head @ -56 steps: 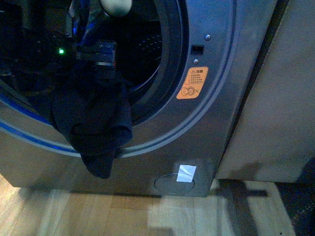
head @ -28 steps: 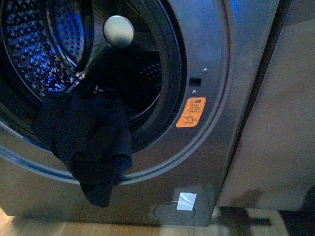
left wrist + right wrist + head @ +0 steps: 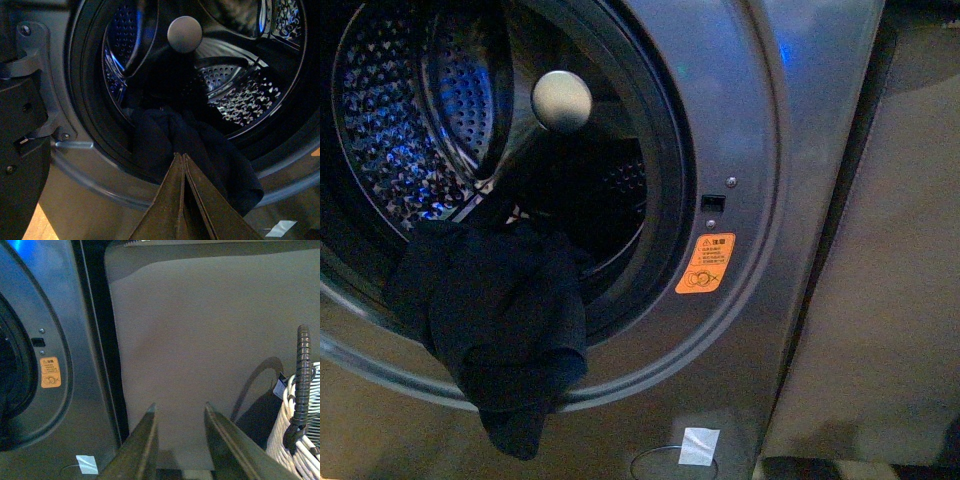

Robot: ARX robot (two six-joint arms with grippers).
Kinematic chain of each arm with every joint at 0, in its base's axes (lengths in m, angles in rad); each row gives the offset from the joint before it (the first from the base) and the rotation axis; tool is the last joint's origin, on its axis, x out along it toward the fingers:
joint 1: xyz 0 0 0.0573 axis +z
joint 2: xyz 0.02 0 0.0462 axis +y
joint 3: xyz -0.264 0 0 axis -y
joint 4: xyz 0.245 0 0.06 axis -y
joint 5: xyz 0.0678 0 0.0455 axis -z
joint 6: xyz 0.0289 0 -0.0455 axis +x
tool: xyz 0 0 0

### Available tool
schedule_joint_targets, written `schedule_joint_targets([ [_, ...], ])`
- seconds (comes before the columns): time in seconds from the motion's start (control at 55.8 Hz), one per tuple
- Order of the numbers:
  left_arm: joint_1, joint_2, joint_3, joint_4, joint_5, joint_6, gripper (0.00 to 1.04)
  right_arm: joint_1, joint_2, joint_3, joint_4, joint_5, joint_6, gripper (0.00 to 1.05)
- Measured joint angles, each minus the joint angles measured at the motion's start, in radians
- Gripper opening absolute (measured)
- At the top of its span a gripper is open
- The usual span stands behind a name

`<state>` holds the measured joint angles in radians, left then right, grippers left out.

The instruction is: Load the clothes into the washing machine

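A grey metallic front-loading washing machine [image 3: 740, 120] fills most of the front view, its round porthole open and its perforated steel drum [image 3: 390, 130] glinting with blue reflections inside. A dark navy garment, the clothes [image 3: 495, 325], lies bunched over the lower lip of the opening, partly inside on the black rubber gasket [image 3: 665, 190] and partly hanging down over the machine's front rim, with its lowest fold dangling below the ring. A round pale knob [image 3: 561, 101] sits at the middle of the drum's back wall, above the garment. To the right of the porthole are a small dark latch slot [image 3: 713, 202] and an orange warning sticker [image 3: 705, 263]; near the bottom of the front panel is a small white tag [image 3: 699, 446]. A plain beige panel [image 3: 880, 300] stands just right of the machine. Neither arm shows in the front view. In the left wrist view the left gripper [image 3: 183, 165] is closed, its two fingers pressed together and holding nothing, with its tip in front of the draped clothes [image 3: 165, 137]. In the right wrist view the right gripper [image 3: 180, 415] is parted and empty, facing the beige panel [image 3: 210, 340], with a white wicker basket [image 3: 297, 450] with a dark handle beside it.
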<state>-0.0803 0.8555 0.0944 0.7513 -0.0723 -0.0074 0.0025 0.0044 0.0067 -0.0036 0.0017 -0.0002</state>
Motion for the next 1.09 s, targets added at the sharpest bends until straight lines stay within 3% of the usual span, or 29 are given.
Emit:
schedule_joint_targets([
  [0.125, 0.072, -0.084, -0.028, -0.054, 0.065, 0.0, 0.04, 0.0, 0.0, 0.0, 0.0, 0.0, 0.0, 0.55],
  [0.197, 0.077, -0.097, -0.063, -0.019, 0.069, 0.0, 0.04, 0.0, 0.0, 0.0, 0.0, 0.0, 0.0, 0.7],
  [0.358, 0.078, -0.205, -0.076, -0.116, 0.072, 0.001, 0.04, 0.0, 0.0, 0.0, 0.0, 0.0, 0.001, 0.99],
  [1.093, 0.078, -0.606, -0.076, -0.498, 0.072, 0.001, 0.04, 0.0, 0.0, 0.0, 0.0, 0.0, 0.0, 0.97],
])
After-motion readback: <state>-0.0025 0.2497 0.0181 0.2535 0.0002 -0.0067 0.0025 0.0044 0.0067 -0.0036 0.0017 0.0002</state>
